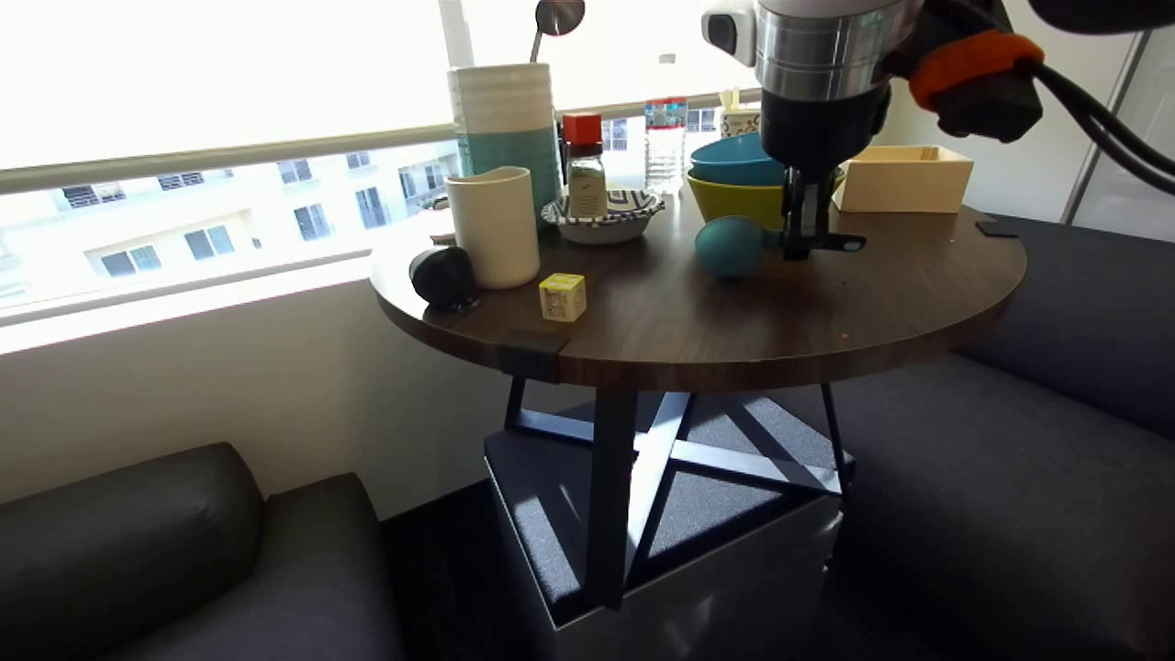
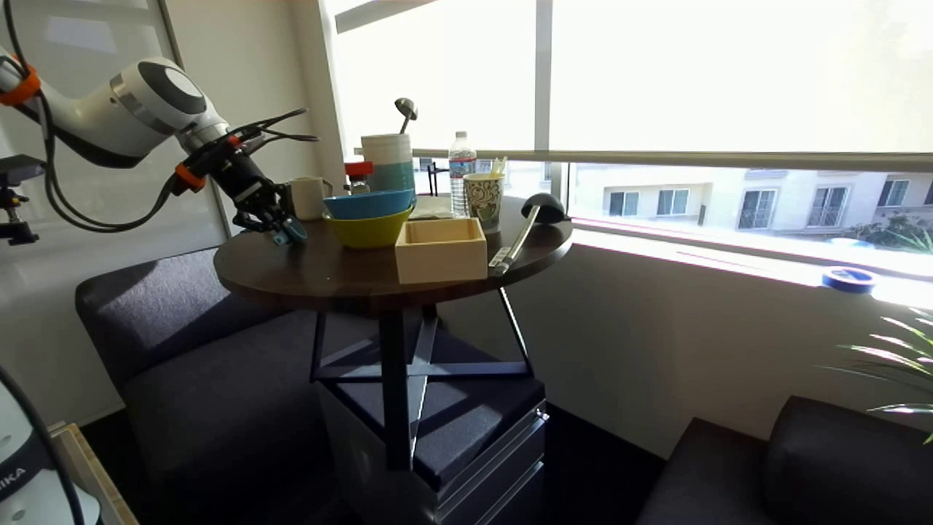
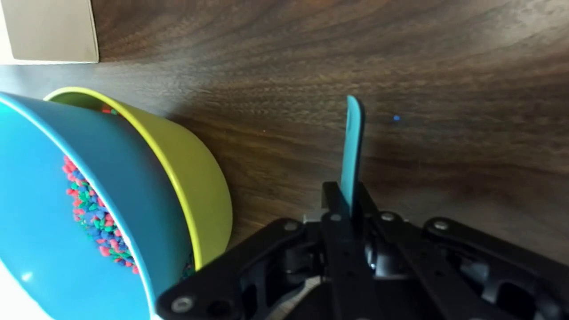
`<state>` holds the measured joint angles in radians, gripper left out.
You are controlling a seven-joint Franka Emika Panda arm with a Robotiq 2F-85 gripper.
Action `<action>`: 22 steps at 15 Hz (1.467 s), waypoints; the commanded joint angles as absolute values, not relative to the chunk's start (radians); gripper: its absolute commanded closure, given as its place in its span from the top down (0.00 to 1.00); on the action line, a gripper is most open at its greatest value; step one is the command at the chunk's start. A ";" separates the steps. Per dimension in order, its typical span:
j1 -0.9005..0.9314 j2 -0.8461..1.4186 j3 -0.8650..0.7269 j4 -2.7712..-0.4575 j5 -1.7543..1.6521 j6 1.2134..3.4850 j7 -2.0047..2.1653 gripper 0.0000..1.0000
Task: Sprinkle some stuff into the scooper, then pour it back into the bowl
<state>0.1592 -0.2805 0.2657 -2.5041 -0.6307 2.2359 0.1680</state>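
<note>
The scooper is teal-blue with a round head (image 1: 730,246). It also shows in an exterior view (image 2: 294,230). My gripper (image 1: 797,246) is shut on its handle (image 3: 352,142), just above the table; whether the head touches the table, I cannot tell. In the wrist view the handle stands up between the fingertips (image 3: 349,195) and the head is hidden. The teal-blue bowl (image 3: 129,173) is nested in a yellow-green bowl (image 3: 209,195), left of the gripper in the wrist view. It holds small red, blue and green bits (image 3: 100,222). The bowl shows in both exterior views (image 1: 734,159) (image 2: 370,203).
A pale wooden box (image 2: 442,255) stands beside the bowls, with a ladle (image 2: 525,237) and a patterned cup (image 2: 483,200) near it. A cream mug (image 1: 496,225), a yellow-topped cube (image 1: 563,298), a red-capped jar (image 1: 587,179) and a water bottle (image 1: 665,147) also stand on the round table (image 1: 661,321).
</note>
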 commanded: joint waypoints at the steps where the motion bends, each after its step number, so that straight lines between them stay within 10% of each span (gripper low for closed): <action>1: 0.133 -0.258 0.286 -2.517 -0.747 2.273 0.330 0.02; 7: 0.142 -0.227 0.280 -2.510 -0.850 2.249 0.494 0.02; 8: 0.146 -0.225 0.278 -2.511 -0.850 2.252 0.501 0.21; 13: 0.152 -0.211 0.274 -2.508 -0.842 2.258 0.511 0.50; 17: 0.154 -0.212 0.275 -2.503 -0.843 2.259 0.510 0.24; 19: 0.156 -0.214 0.275 -2.501 -0.842 2.257 0.506 0.63; 22: 0.156 -0.242 0.257 -2.505 -0.818 2.282 0.471 0.77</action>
<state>0.1515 -0.2296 0.2703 -2.5058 -0.8156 2.2483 0.4785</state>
